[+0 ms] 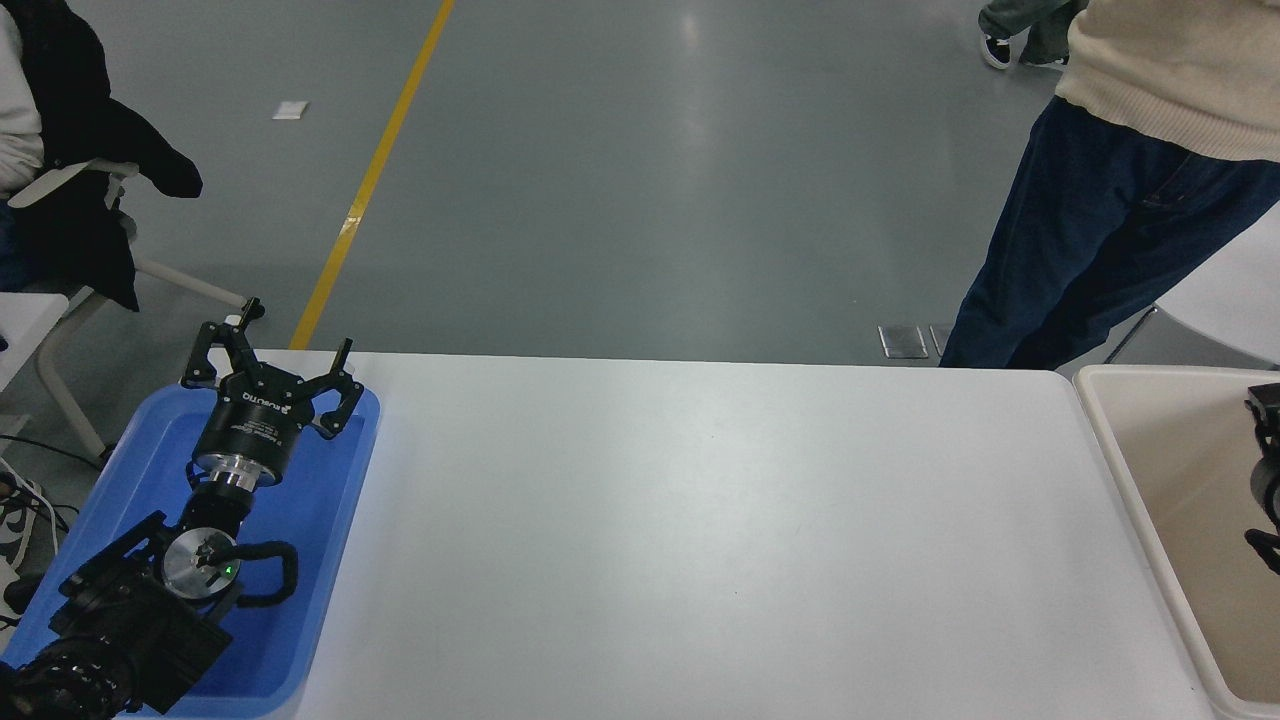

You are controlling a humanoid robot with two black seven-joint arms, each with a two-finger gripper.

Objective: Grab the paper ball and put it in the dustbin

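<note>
Right gripper, only a black sliver at the frame's right edge, hanging over the open mouth of the dustbin; too little in view to tell whether clenched or released, or whether carrying anything. Cream-beige dustbin just off the right end of the white table, rim roughly level with the tabletop, visible inner walls smooth and pale. Left gripper parked at the lower left above the far end of a shallow blue tray, fingers spread wide and grasping nothing, black arm trailing back over the tray to the bottom corner. Blue tray flat on the table's left end, one side overhanging the edge. Beyond the far right corner of the table, a person in dark jeans and a cream sweater, standing on the grey floor. Yellow floor line slanting away at upper left, beside a chair draped with a dark jacket.
</note>
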